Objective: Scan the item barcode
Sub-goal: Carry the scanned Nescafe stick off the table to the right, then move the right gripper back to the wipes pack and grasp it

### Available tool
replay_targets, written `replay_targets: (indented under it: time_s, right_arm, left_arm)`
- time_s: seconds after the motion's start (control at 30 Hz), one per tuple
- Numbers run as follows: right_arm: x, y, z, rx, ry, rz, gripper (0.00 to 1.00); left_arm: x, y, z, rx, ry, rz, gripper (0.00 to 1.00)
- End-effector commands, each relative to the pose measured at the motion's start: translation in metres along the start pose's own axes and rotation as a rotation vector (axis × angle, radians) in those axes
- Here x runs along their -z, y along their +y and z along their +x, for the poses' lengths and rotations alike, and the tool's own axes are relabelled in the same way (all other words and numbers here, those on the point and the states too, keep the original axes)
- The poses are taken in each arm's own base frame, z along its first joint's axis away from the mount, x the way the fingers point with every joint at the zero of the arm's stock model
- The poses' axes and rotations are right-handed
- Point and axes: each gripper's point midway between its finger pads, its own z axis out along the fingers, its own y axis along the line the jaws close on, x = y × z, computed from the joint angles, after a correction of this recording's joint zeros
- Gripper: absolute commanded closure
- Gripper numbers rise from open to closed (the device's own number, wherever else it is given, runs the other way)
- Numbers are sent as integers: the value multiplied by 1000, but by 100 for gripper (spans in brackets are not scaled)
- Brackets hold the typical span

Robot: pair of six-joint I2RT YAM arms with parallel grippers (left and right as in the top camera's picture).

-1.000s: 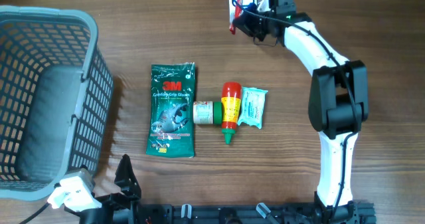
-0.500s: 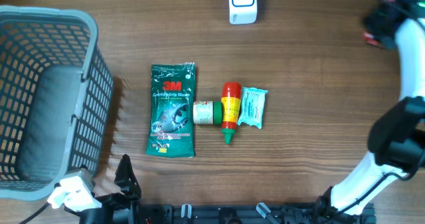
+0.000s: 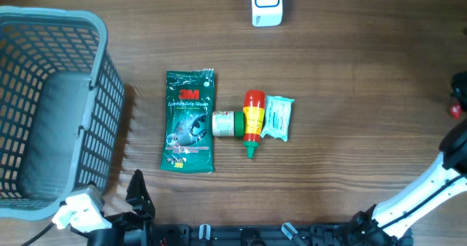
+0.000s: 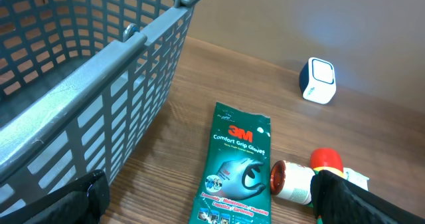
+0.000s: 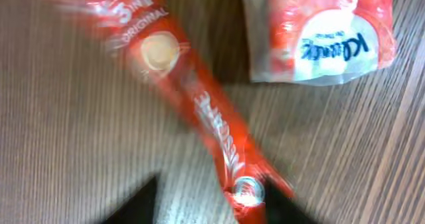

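In the right wrist view a red stick sachet [image 5: 199, 111] marked "3 in 1 Original" lies slanted on the wood. Its lower end sits between the dark fingers of my right gripper [image 5: 209, 201], which stand apart with a gap on the left side; the picture is blurred. From overhead the right gripper [image 3: 458, 96] shows only at the far right edge. The white barcode scanner [image 3: 265, 1] stands at the top middle, also seen as the scanner [image 4: 318, 81] from the left wrist. My left gripper [image 4: 212, 207] is open and empty at the near left.
A red-and-white packet [image 5: 325, 31] lies beside the sachet. Mid-table lie a green 3M glove pack [image 3: 189, 122], a small bottle [image 3: 226, 123], a red bottle with a green cap [image 3: 252, 122] and a teal packet [image 3: 278, 117]. A grey basket [image 3: 102, 49] fills the left.
The right arm has swung from the scanner at the top middle to the far right edge. Its jaws have parted around the red sachet. The left arm has not moved.
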Motion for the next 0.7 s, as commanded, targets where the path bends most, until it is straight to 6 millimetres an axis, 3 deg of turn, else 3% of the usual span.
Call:
replay_targets:
  time_s: [0.0,0.17,0.33,0.53,0.67]
  right_arm:
    - [45,17,-8,-67,73,-225,0]
    - [107,24,0,-81,141,-404,1]
    - [187,57,37,85,161,-589,1]
    - [251,83,144,357,248,-579,0]
    - [264,94,235,623,319,-491,0]
  left_arm:
    - [1,0,-1,4,-7,3,0]
    - [1,0,-1,4,-7,3,0]
    - [1,0,-1,4,-7,3,0]
    - [1,0,-1,4,-7,3,0]
    - [1,0,-1,4,-7,3,0]
